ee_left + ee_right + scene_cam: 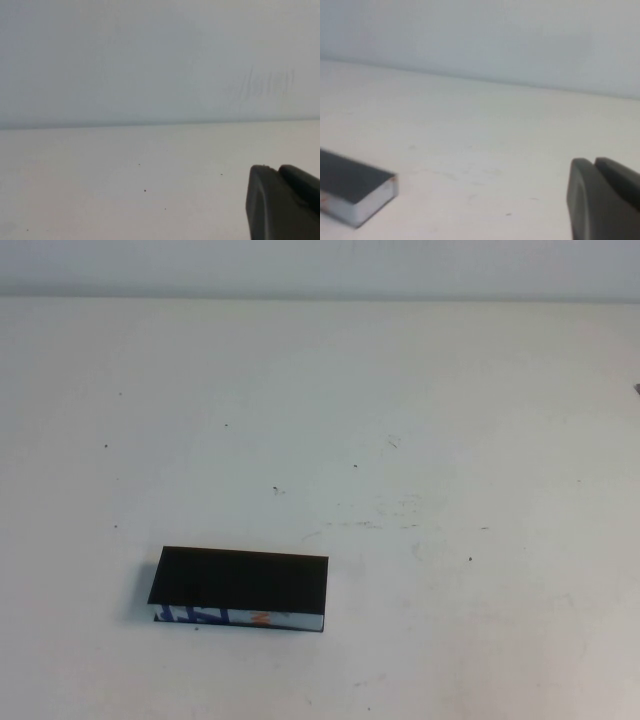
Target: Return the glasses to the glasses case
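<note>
The glasses case (pixel 240 585) is a black rectangular box lying at the near left of the white table (pixel 400 440), its lid flat on top and its blue, white and orange front edge facing me. One end of it also shows in the right wrist view (pixel 355 187). The glasses are not in view in any frame. My left gripper (pixel 277 167) is shut and empty above bare table, out of the high view. My right gripper (pixel 594 161) is shut and empty, well off to the side of the case and apart from it.
The white table carries small dark specks and faint scuff marks (pixel 380 520) near its middle. A pale wall (pixel 320 265) runs along the far edge. A small dark bit (pixel 637 388) shows at the right border of the high view.
</note>
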